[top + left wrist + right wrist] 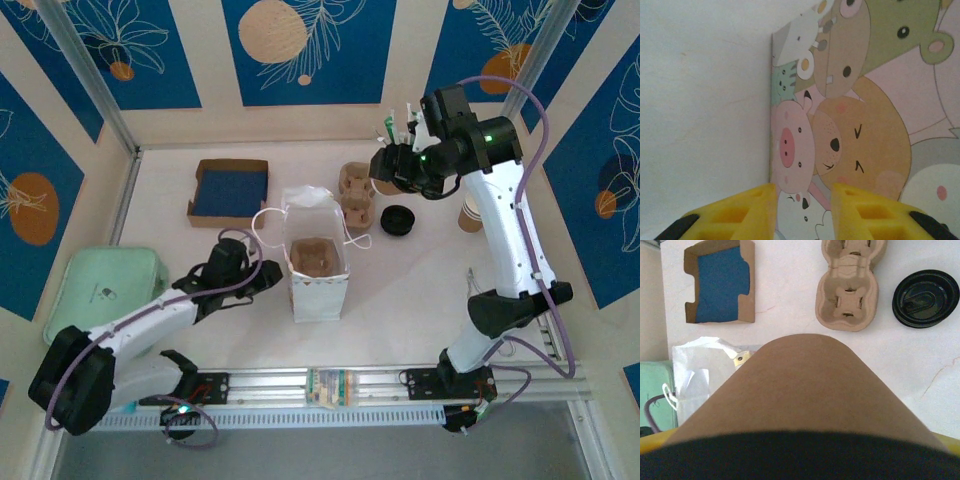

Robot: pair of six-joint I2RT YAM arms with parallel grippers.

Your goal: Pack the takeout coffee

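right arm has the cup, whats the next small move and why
Probably carry the cup left toward the open bag: the right end effector holds it raised near the carrier, off to the bag's right, not over its mouth yet.

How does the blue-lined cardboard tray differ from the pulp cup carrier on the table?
The cardboard tray is angular with a blue inside; the cup carrier is rounded, plain tan, with moulded wells. In the top view the tray sits left of the white bag, the carrier right of it. Both lie flat, empty.
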